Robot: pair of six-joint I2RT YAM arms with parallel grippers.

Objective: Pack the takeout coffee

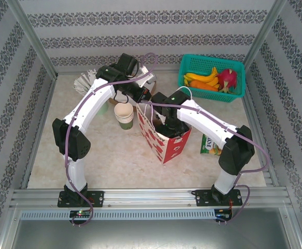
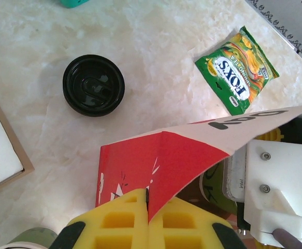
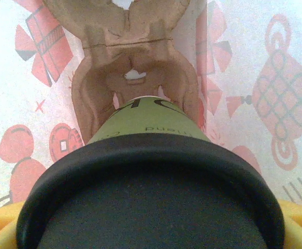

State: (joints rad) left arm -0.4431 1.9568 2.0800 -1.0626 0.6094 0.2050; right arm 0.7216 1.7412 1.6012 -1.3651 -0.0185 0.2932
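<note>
The table [image 2: 156,62] looks like pale marbled stone, smooth and faintly glossy. In the left wrist view, the lid [image 2: 94,85] at 10 o'clock is black plastic with a slight sheen. The packet [image 2: 236,70] at 2 o'clock is shiny film. The bag [image 2: 156,161] is smooth printed paper, and the left fingers [image 2: 114,220] are matt yellow plastic. The cup [image 3: 148,124] is matt green paper. The carrier [image 3: 135,46] is rough brown pulp card.

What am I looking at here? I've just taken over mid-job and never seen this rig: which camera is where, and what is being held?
Two white robot arms, bolted to a table. One camera looks down from above; the other two ride on the wrists. The left pincer is shut on the rim of a red paper bag. The right pincer holds a lidded cup inside that bag, above a cardboard carrier. On the table lie a black lid, a sweets packet and a fruit basket.
</note>
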